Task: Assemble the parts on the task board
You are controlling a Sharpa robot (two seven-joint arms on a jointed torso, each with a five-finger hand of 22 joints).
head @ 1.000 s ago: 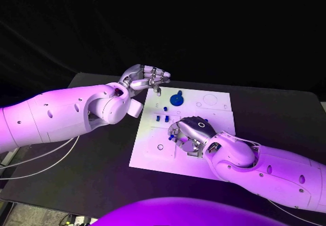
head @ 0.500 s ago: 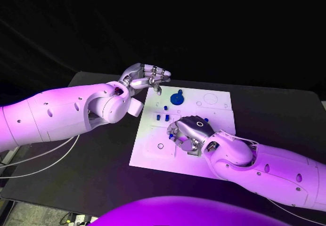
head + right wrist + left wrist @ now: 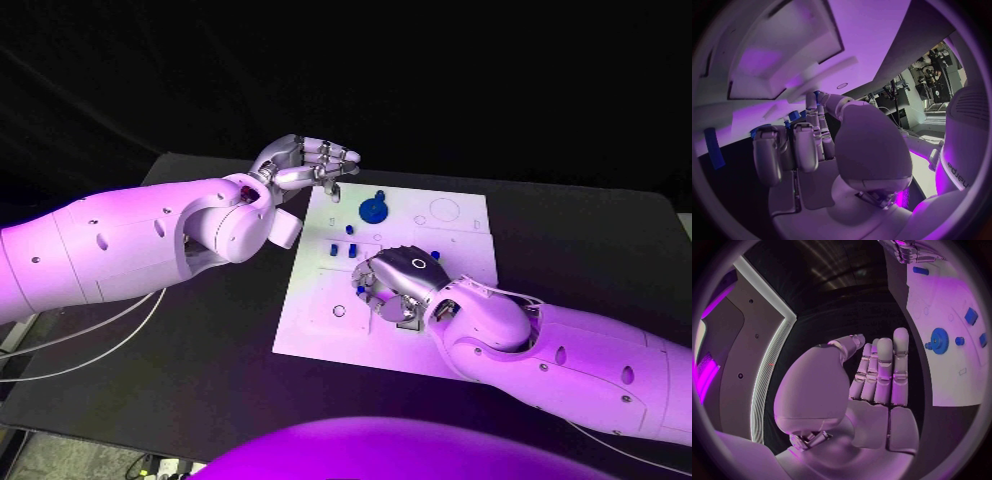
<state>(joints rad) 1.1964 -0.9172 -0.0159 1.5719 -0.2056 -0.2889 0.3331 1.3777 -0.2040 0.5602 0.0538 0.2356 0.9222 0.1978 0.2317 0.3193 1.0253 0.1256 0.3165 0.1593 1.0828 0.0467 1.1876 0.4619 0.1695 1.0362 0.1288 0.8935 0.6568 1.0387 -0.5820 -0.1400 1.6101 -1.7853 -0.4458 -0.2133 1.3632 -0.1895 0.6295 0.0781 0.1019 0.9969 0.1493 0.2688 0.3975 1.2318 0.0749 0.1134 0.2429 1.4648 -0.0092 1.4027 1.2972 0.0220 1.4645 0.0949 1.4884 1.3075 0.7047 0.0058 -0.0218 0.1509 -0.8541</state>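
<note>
Since the earlier frame the right hand (image 3: 401, 287) has crept slightly toward the frame's upper left over the task board (image 3: 462, 232), which lies mid-frame. Its curled fingers seem to pinch a small blue part (image 3: 361, 291) at the fingertips (image 3: 817, 100), though the view is too cramped to be sure. Loose blue pegs (image 3: 342, 248) and a blue gear (image 3: 374, 210) sit above it. An insertion looks under way; next comes opening the fingers and letting go. The left hand (image 3: 307, 164), at the board's upper-left corner, holds nothing, its fingers together and bent toward the palm.
</note>
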